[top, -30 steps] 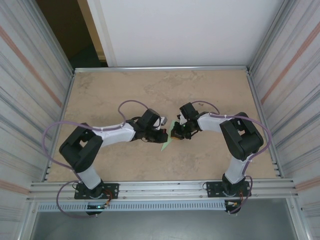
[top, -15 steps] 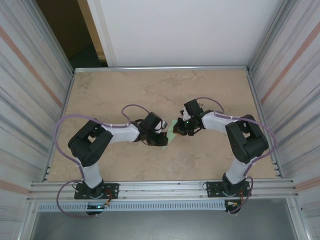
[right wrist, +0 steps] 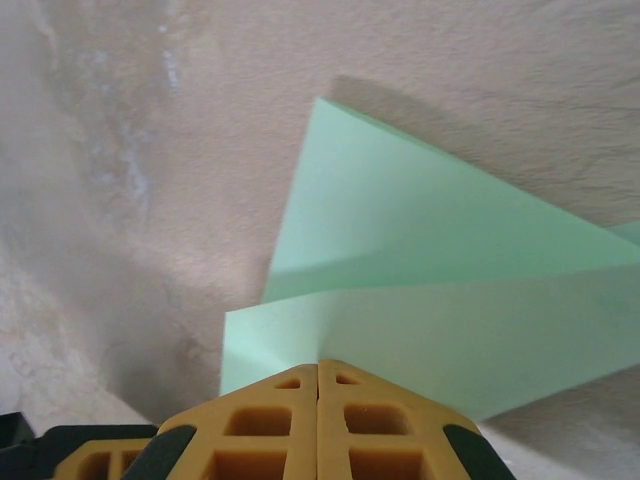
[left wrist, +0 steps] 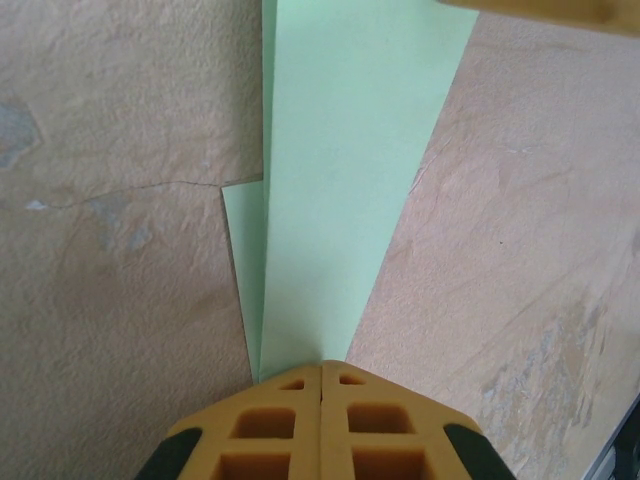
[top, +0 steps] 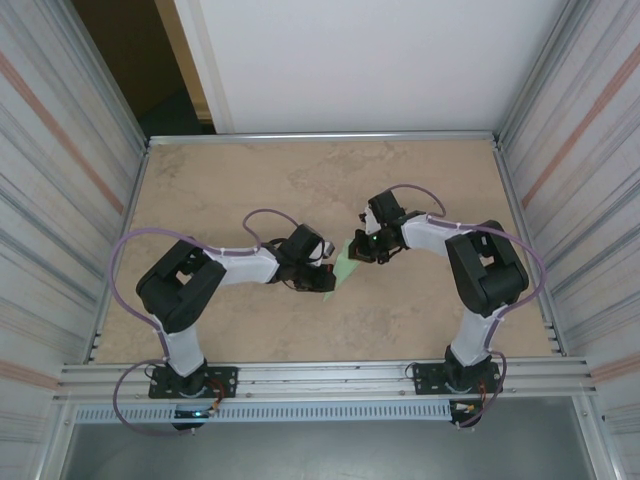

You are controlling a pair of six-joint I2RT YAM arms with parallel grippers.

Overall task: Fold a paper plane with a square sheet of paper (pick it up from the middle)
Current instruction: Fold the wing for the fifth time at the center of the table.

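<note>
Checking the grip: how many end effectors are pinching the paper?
2: the left end effector holds the paper at its narrow end, the right end effector its wide end.

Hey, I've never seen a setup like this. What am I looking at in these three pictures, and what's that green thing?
These are two robot arms bolted to the near edge of a table. The wide picture comes from a fixed camera above and behind them. The other two come from small cameras on the wrists, so the yellow blocks at the bottom of each are that arm's own claw. The green thing is a sheet of paper, folded into a narrow pointed shape. The left claw is shut on its pointed end and the right claw is shut on the wider end, so both hold it between them.
</note>
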